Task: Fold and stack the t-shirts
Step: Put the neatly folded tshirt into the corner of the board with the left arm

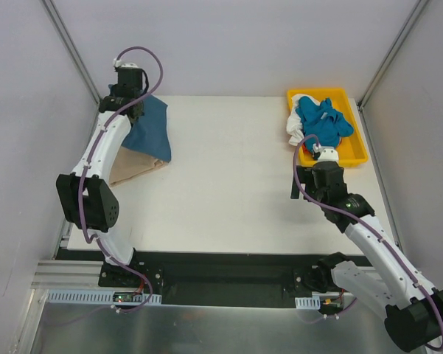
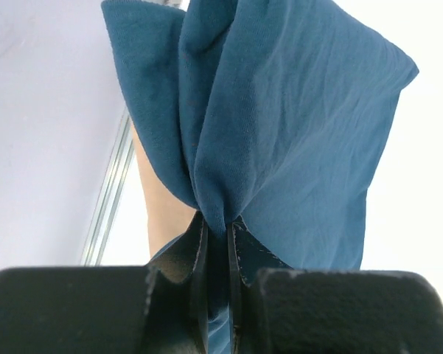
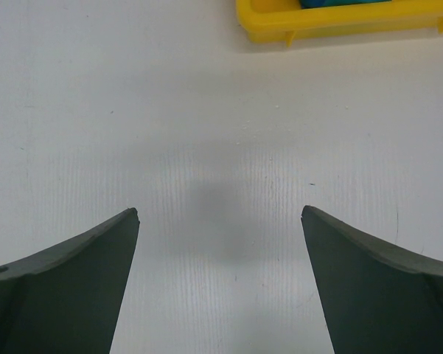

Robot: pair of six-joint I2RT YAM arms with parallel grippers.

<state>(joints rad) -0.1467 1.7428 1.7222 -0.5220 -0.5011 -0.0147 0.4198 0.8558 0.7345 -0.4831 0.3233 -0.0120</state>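
White table [image 1: 228, 177], yellow tray [image 1: 348, 155] holding blue t-shirt [image 1: 324, 122], white t-shirt [image 1: 294, 131]

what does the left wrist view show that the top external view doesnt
Only left wrist: the left gripper pinched shut on a bunched fold of the dark teal t-shirt. Only top external: the yellow tray holding a bright blue t-shirt and a white t-shirt, and the right gripper near it. Both: the dark teal t-shirt with the tan t-shirt beneath it.

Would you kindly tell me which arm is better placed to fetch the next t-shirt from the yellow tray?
Right, probably: the right tool hangs open and empty near the tray, while the left tool is shut on the teal t-shirt.
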